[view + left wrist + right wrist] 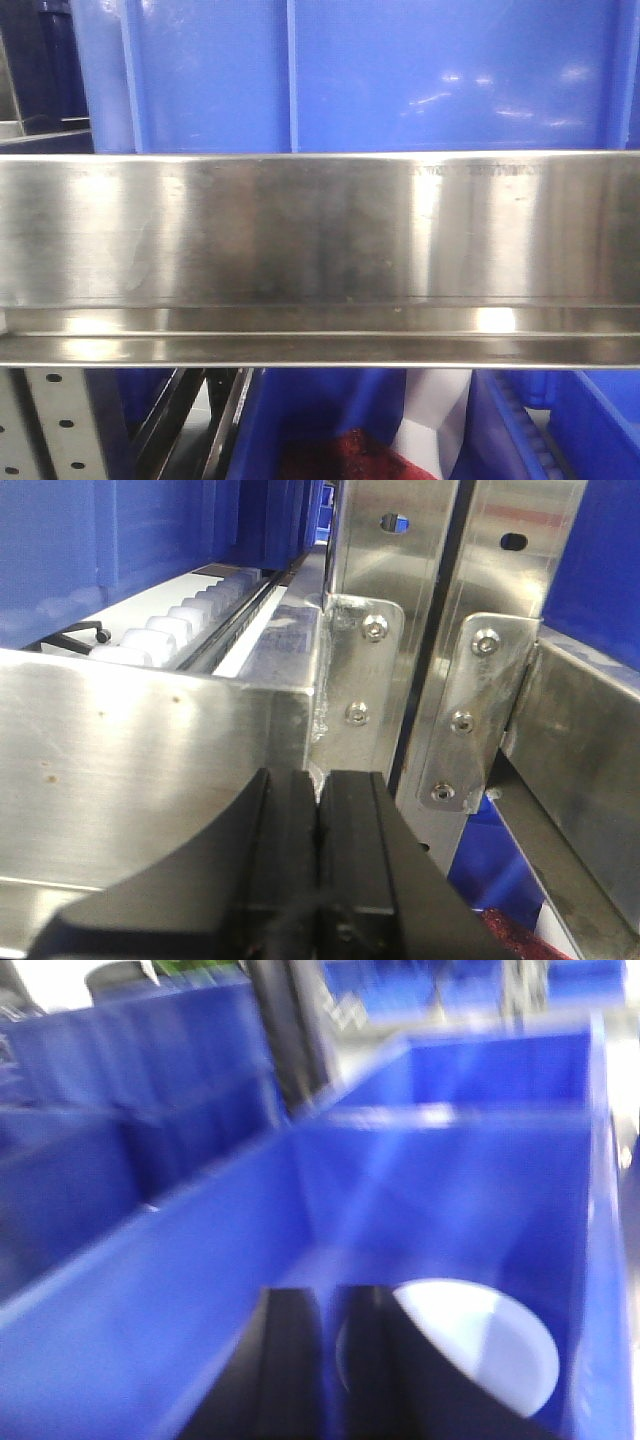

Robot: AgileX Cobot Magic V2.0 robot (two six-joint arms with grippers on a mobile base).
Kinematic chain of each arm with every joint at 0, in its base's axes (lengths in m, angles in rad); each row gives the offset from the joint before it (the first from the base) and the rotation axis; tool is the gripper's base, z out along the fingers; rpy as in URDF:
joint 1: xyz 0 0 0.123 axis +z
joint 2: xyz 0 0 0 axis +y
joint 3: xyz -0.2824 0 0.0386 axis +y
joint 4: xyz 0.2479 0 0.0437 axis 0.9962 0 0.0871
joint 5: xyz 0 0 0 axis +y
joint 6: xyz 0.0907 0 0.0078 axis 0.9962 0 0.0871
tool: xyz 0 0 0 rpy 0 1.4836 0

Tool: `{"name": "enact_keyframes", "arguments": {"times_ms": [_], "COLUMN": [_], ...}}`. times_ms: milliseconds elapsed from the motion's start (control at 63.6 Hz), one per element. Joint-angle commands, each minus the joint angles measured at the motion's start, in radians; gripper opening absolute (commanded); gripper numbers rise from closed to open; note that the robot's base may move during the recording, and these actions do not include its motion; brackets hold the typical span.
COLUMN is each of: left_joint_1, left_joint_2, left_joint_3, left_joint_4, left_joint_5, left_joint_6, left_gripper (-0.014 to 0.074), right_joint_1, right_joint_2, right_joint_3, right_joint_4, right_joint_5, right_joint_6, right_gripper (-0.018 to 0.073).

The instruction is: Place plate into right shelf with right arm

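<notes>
In the blurred right wrist view the white plate (490, 1345) is held in front of a big blue bin (180, 1300) on the right shelf. My right gripper (330, 1305) holds the plate by its left edge. Its dark fingers stand a narrow gap apart with blue showing between them, and the right finger hides part of the plate. The shelf's shiny steel front lip (320, 230) fills the front view, which shows neither plate nor arm. My left gripper (318, 790) is shut and empty, close to the steel lip (150, 740) at a corner of the rack.
Perforated steel uprights (400, 630) with bolted brackets stand right of the left gripper. White rollers (170, 625) run along the rack behind the lip. More blue bins (380, 70) sit above and below the lip; something red (350, 455) lies in a lower bin.
</notes>
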Motion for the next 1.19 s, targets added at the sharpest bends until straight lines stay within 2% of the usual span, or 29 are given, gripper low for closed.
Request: {"name": "enact_keyframes", "arguments": {"times_ms": [0, 252, 755, 833, 912, 1179], "left_joint_1": [-0.007, -0.007, -0.007, -0.007, -0.007, -0.007], "left_joint_2": [0.002, 0.002, 0.002, 0.002, 0.002, 0.002], "left_joint_3": [0.012, 0.012, 0.012, 0.012, 0.012, 0.012], "left_joint_4": [-0.002, -0.002, -0.002, -0.002, -0.002, -0.002], "left_joint_5": [-0.087, -0.087, -0.087, -0.087, -0.087, -0.087], "left_joint_6": [-0.006, -0.006, -0.006, -0.006, -0.006, -0.006], "left_gripper": [-0.0047, -0.0047, -0.0047, -0.0047, -0.0047, -0.0047], "right_joint_1": [-0.003, -0.003, -0.003, -0.004, -0.009, -0.232], "right_joint_2": [-0.064, -0.138, -0.139, -0.141, -0.161, -0.338], "right_joint_3": [-0.033, -0.032, -0.03, -0.018, 0.015, 0.255], "right_joint_4": [-0.008, -0.032, -0.032, -0.073, -0.155, -0.171], "right_joint_5": [-0.01, 0.098, 0.098, 0.07, 0.005, -0.223], "right_joint_6": [-0.002, -0.002, -0.004, -0.013, -0.013, -0.013], "right_gripper": [0.0057, 0.0057, 0.0057, 0.0057, 0.0057, 0.0057]}}
